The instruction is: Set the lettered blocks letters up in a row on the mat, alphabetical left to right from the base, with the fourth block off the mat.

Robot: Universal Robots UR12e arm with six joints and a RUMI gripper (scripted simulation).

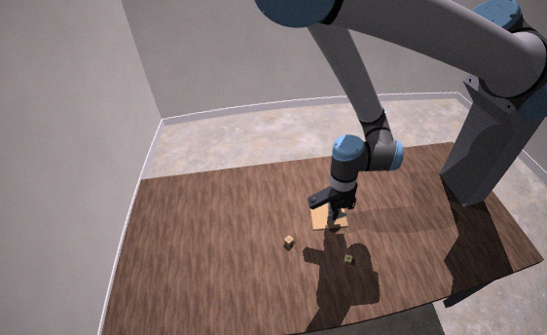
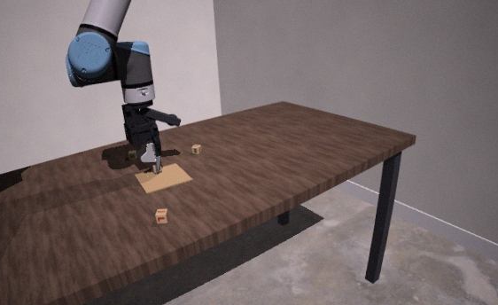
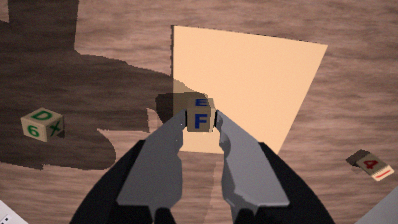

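1. The jaws (image 1: 335, 218) (image 2: 157, 170) stand narrow, pinching the blue-lettered block (image 2: 155, 168) (image 3: 200, 121), one finger on its left, one on its right.
2. Most of the mat (image 1: 319, 220) (image 2: 169, 181) (image 3: 240, 85) stretches ahead and right of the jaws; I can't tell whether the block touches it.
3. The green-lettered block (image 1: 348, 258) (image 2: 132, 154) (image 3: 43, 124) lies left, the red-lettered one (image 2: 161, 216) (image 3: 373, 165) right.
4. I'd guess setting down comes next; the row would run along the pinch line, so fingers need side room.

Bare room, type unclear | plain grey walls (image 1: 64, 146) (image 2: 369, 66) | concrete floor (image 1: 239, 138) (image 2: 422, 253) | robot arm (image 1: 434, 34) (image 2: 105, 18)
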